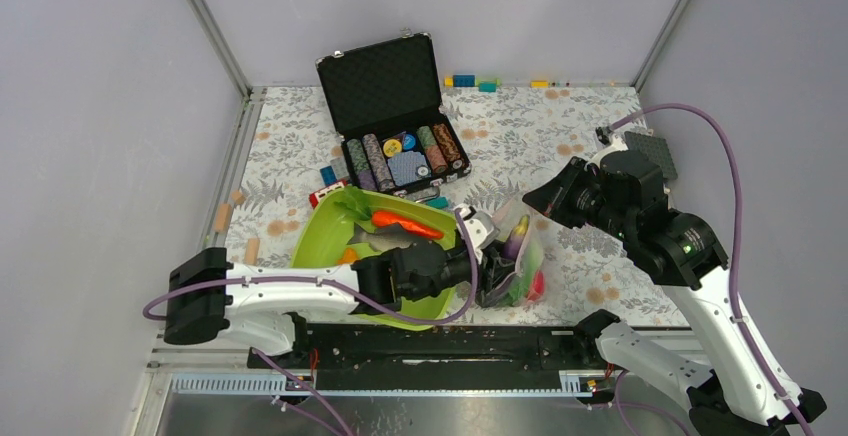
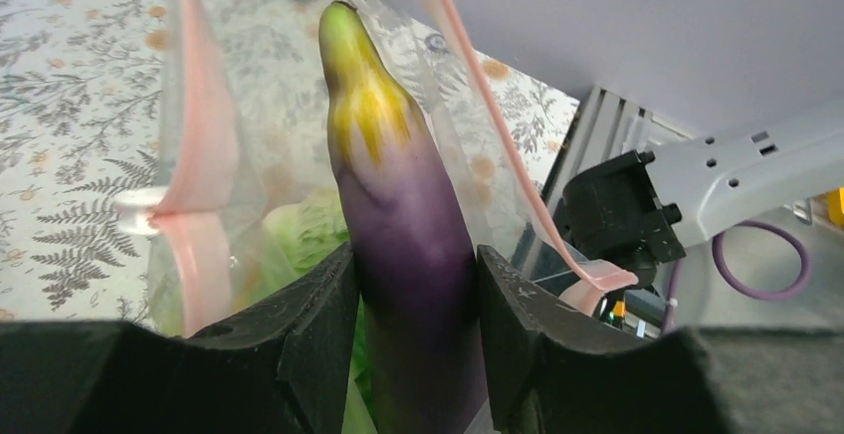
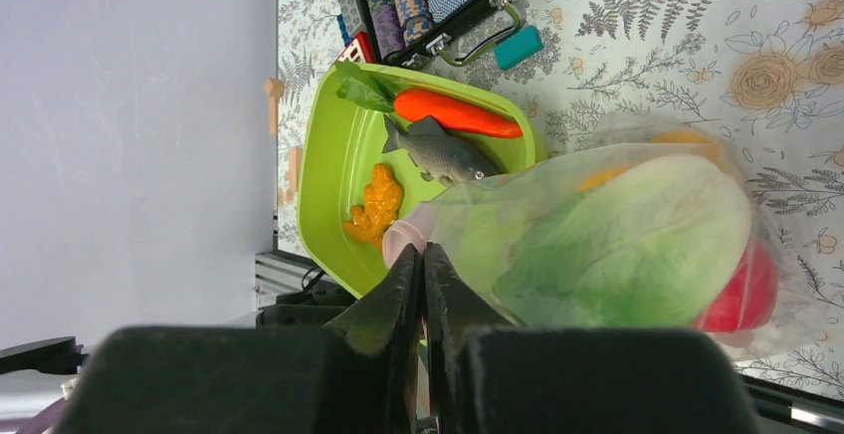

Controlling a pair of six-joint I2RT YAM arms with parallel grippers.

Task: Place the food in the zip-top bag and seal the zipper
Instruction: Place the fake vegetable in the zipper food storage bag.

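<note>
Clamping eggplant (image 2: 398, 185) in left gripper (image 2: 413, 270) to feed zip-top bag (image 2: 269, 106); pinching zipper (image 3: 402, 241) edge in right gripper (image 3: 423, 273) (props mouth open).

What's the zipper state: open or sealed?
Open. Left wrist view: the two pink strips of the zipper stand apart, the eggplant between them in the left pincer.

My right tool (image 3: 422, 255) is pinched tight on the bag (image 3: 478, 205) at its pink zipper (image 3: 401, 238). Inside I see lettuce (image 3: 637, 245) and an apple (image 3: 741, 295). The tray (image 3: 328, 175) by the worktop (image 3: 697, 46) edge holds carrot (image 3: 458, 113), fish (image 3: 443, 153) and ginger root (image 3: 376, 205).
</note>
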